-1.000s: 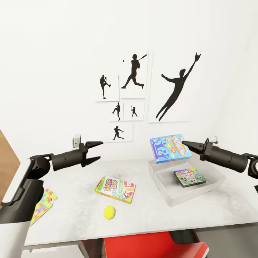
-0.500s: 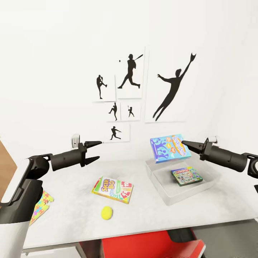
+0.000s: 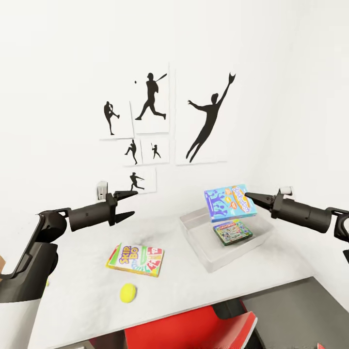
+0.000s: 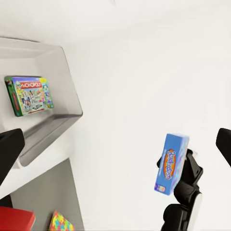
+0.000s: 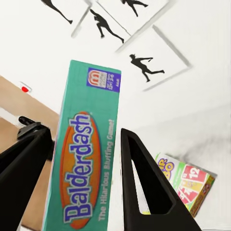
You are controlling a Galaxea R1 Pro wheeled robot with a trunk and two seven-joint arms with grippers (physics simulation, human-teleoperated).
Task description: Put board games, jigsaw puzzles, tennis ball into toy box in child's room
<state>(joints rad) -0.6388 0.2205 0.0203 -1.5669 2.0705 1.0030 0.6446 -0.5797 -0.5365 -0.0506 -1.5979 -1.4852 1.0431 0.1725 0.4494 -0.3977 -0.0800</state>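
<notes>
While a yellow tennis ball and a card game box lie at lower left on the white table, one board game already sits in the clear toy box right of centre. Above it, the right gripper pinches a blue game box; the left gripper hangs open and empty at left. Most toys, I judge, remain unpacked.

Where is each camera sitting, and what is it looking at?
Head view: up on the robot's head, looking forward and down at the table and wall pictures; both arms show, left gripper open, right gripper holding the Balderdash box above the toy box.
Left wrist view: on the left arm, looking across at the toy box with the Monopoly box inside; its own dark fingertips show.
Right wrist view: on the right arm, looking along its fingers clamping the Balderdash box.
Shared: all three see the Balderdash box.
</notes>
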